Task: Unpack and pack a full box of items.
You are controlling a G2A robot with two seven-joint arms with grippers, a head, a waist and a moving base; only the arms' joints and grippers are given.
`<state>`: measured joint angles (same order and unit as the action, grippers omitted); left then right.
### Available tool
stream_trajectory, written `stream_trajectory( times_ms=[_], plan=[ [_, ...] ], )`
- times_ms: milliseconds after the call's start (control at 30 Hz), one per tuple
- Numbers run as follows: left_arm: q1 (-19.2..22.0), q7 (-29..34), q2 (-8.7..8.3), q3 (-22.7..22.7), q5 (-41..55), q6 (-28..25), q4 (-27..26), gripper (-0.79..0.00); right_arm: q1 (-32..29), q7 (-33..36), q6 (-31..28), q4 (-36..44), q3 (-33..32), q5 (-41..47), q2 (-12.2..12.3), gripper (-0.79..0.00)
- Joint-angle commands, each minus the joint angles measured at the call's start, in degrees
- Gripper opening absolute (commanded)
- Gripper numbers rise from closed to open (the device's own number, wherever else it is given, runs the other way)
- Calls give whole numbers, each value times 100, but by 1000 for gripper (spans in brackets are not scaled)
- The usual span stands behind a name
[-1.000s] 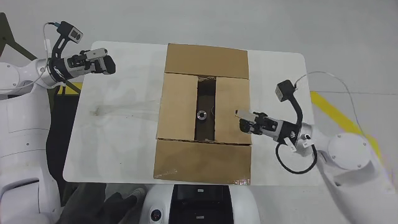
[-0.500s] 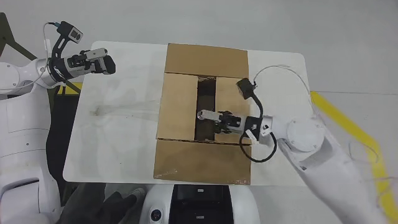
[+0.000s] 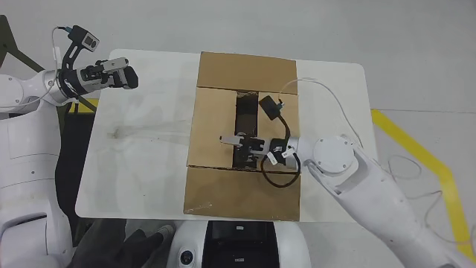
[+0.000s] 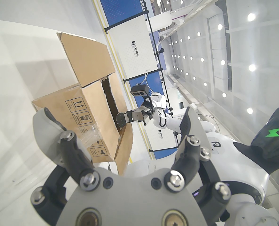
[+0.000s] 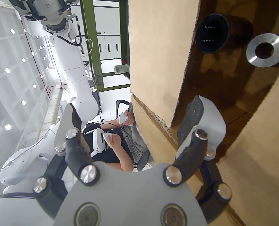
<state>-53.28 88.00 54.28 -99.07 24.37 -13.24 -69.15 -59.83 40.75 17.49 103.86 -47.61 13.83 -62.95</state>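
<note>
Unpacking looked barely begun: right gripper point(image 5: 133, 109), fingers spread, straddled a flap point(image 5: 158, 48) edge of the box point(image 3: 216, 126) mid-table, black tube point(image 5: 221, 32) and metal ring point(image 5: 264, 50) inside, left gripper point(image 3: 132, 79) spread too, well apart; next probably pinch the flap, fold it outward.

Top camera is looking down on the box point(image 3: 242, 190); left wrist camera is viewing it from well away; right wrist camera is facing its opening closely.
</note>
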Motion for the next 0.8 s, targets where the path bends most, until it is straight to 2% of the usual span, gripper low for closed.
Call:
stream_trajectory(
  times_ms=[0,533,767],
  plan=[
    [0,0,0,0,0,0,0,0,46,-14,6,-77,44,48,-30,0],
    [0,0,0,0,0,0,0,0,340,17,-37,-654,457,518,-301,0],
    [0,0,0,0,0,0,0,0,325,24,-188,-687,423,716,-360,0]
  ],
)
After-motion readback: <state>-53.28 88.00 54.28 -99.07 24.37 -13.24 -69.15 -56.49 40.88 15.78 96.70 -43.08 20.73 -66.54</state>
